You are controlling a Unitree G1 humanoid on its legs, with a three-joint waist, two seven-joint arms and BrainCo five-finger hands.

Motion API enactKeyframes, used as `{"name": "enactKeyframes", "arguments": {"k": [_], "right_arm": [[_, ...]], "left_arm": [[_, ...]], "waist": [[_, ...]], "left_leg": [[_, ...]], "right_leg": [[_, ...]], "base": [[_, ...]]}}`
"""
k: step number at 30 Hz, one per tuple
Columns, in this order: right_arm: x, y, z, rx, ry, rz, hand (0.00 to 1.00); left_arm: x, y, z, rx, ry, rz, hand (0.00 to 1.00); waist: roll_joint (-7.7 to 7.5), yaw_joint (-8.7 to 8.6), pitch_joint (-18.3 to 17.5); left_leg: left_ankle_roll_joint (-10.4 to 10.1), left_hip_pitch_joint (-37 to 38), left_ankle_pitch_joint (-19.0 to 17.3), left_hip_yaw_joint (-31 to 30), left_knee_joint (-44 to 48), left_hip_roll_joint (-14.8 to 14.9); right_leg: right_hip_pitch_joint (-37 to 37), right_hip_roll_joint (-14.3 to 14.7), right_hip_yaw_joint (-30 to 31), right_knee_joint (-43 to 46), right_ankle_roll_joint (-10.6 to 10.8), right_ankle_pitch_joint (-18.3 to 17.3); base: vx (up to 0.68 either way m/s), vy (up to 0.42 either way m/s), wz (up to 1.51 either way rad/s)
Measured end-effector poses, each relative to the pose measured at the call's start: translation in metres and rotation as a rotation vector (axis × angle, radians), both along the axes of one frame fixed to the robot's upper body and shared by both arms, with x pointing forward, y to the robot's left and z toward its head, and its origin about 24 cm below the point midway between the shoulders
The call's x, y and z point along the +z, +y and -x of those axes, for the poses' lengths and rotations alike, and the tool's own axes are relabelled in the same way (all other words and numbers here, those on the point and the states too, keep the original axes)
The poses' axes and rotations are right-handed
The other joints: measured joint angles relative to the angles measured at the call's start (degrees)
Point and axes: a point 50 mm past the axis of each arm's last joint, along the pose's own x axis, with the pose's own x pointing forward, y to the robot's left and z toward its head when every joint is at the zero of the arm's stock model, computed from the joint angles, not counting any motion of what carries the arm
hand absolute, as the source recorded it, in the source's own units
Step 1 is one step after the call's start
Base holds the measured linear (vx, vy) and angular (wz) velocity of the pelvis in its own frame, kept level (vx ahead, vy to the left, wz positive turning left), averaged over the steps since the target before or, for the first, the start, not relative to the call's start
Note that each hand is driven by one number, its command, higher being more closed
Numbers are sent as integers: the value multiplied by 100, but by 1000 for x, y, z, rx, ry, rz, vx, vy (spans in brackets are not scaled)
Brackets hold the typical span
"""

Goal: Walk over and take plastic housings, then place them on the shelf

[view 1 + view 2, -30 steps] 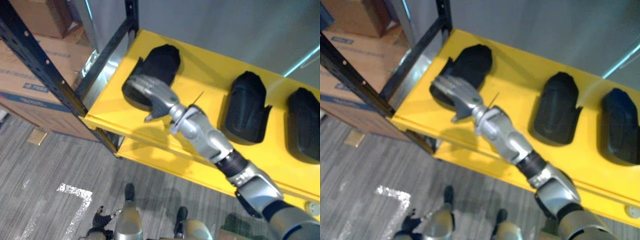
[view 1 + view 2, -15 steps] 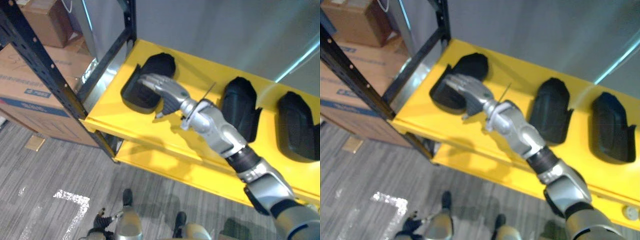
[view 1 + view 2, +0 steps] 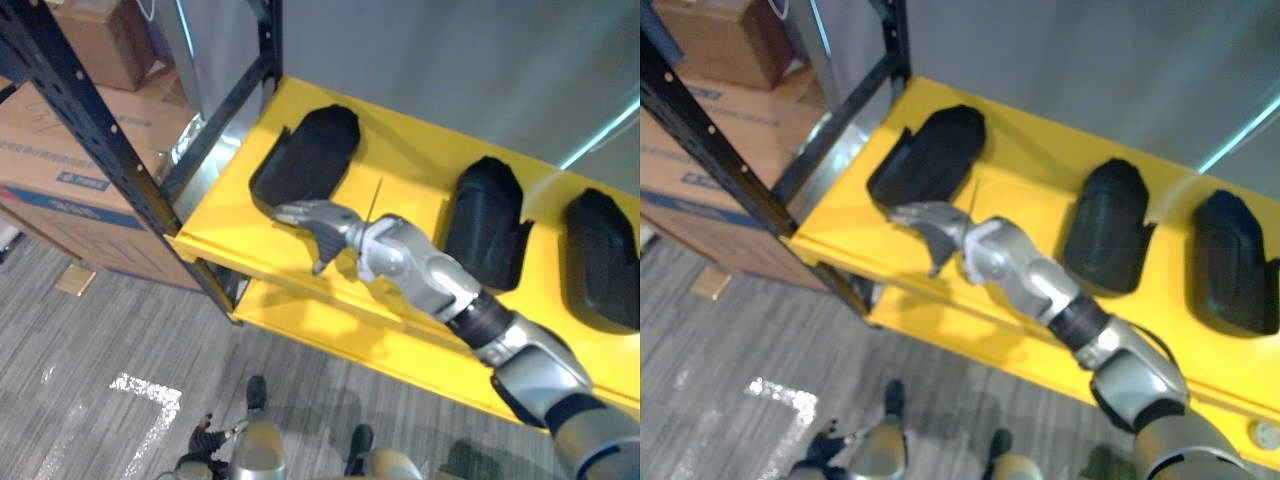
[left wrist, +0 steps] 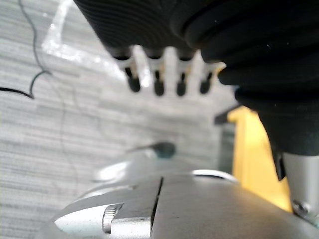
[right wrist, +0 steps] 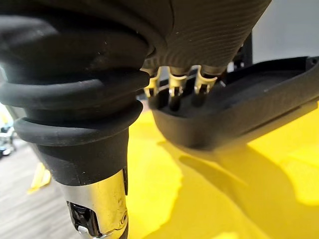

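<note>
Three black plastic housings lie on the yellow shelf (image 3: 405,150): the left housing (image 3: 310,155), the middle housing (image 3: 485,210) and the right housing (image 3: 600,255). My right hand (image 3: 318,220) hovers over the shelf's front part, just in front of the left housing's near end. It is open, its fingers stretched toward the shelf's left side, and holds nothing. In the right wrist view its fingertips (image 5: 172,92) reach the rim of that housing (image 5: 239,114); contact is unclear. My left hand (image 4: 154,74) hangs low over the floor, open and holding nothing.
A black shelf upright (image 3: 100,130) and a slanted brace stand at the shelf's left end. Cardboard boxes (image 3: 50,160) are stacked behind the upright. A lower yellow shelf board (image 3: 330,325) sits underneath. A grey wall backs the shelf. A white mark (image 3: 145,390) is on the floor.
My right hand has slid back off the top of the left housing toward the shelf's front edge. The housing stays lying where it was.
</note>
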Motion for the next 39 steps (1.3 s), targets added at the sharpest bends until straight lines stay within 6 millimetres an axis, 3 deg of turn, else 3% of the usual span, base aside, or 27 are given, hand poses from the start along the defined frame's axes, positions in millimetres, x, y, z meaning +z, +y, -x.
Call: {"name": "enactKeyframes", "arguments": {"k": [19, 23, 30, 39], "right_arm": [[5, -13, -9, -26, 38, -30, 0], [-1, -14, -7, -8, 115, 47, 0], [-16, -6, 4, 64, 257, 160, 0], [-22, -1, 14, 93, 319, 217, 0]], "left_arm": [[2, 0, -4, 4, 11, -1, 0], [2, 1, -3, 5, 21, -5, 0], [1, 2, 0, 7, 35, -6, 0], [-1, 3, 5, -2, 59, -5, 0]], "waist": [[-46, 95, -29], [-133, 96, -86], [-158, 97, -167], [-239, 107, -361]], "left_leg": [[4, -84, 6, 5, 1, -3], [3, -75, 7, 14, 0, 3], [2, 11, 3, 67, -1, 16], [6, 10, 1, 155, -4, 9]], "right_leg": [[-88, -4, -3, 19, 1, 0], [-86, -2, 8, 17, 0, 0], [-36, 5, 58, 1, 0, 0], [-100, -15, 120, -4, -1, 0]], "base": [[0, 0, 0], [0, 0, 0], [0, 0, -4], [-2, 1, -3]]}}
